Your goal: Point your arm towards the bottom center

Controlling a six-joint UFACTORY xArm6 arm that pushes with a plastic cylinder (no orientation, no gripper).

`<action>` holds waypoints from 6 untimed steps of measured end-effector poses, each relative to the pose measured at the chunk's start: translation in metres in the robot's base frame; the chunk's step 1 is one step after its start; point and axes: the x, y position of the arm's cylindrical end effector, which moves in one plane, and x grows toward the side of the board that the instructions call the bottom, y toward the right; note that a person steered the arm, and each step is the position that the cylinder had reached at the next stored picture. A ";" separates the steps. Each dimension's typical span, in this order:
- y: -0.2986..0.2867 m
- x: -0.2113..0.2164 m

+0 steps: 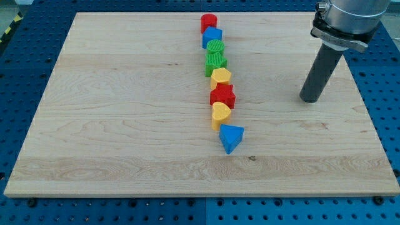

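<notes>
My tip (310, 99) rests on the wooden board (125, 125) at the view's right, well to the right of a column of blocks near the middle. From the view's top downward the column holds a red block (209, 22), a blue block (212, 37), a green round block (215, 47), a green star-like block (215, 62), a yellow hexagon (220, 77), a red star (222, 96), a yellow heart (220, 114) and a blue triangle (230, 137). The tip touches no block.
The rod hangs from a grey clamp and arm body (347, 19) at the view's top right. The board lies on a blue perforated table (19, 69), which shows on all sides.
</notes>
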 end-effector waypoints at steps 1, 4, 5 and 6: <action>0.008 0.004; 0.141 0.086; 0.065 0.112; -0.032 0.141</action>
